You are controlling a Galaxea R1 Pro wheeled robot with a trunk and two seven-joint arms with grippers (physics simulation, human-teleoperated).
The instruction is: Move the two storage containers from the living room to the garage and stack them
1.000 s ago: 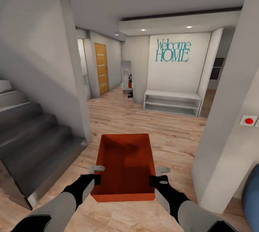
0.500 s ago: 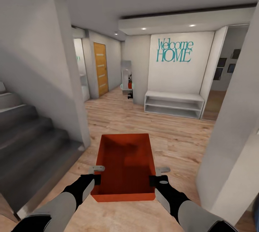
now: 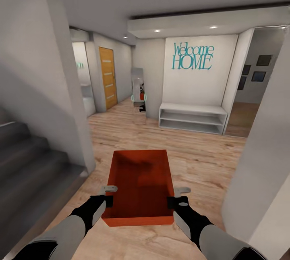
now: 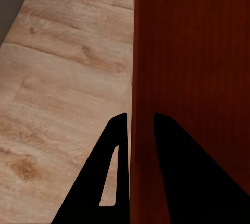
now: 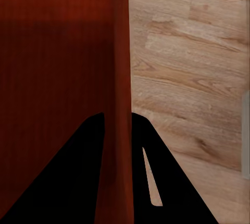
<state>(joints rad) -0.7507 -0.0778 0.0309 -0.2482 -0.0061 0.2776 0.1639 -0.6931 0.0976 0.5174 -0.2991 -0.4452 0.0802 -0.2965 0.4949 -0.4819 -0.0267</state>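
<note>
Storage container (image 3: 139, 185) carried through the hallway, one arm on each long wall.

Head view: the orange-red bin hangs level over the wood plank floor (image 3: 193, 159), open side up and empty, with the left gripper (image 3: 108, 195) and right gripper (image 3: 177, 196) on opposite walls near its near end, probably so it rides balanced while the base drives. Beyond the bin stand a white shelf bench (image 3: 192, 117) and the "Welcome HOME" lettering (image 3: 192, 56); grey stairs (image 3: 28, 171) lie to its left.
Left wrist view: the jaws straddle the bin's wall (image 4: 139, 78), pinched narrowly on it.
Right wrist view: the jaws clamp the opposite wall (image 5: 120, 78) the same way, one finger inside, one outside.
</note>
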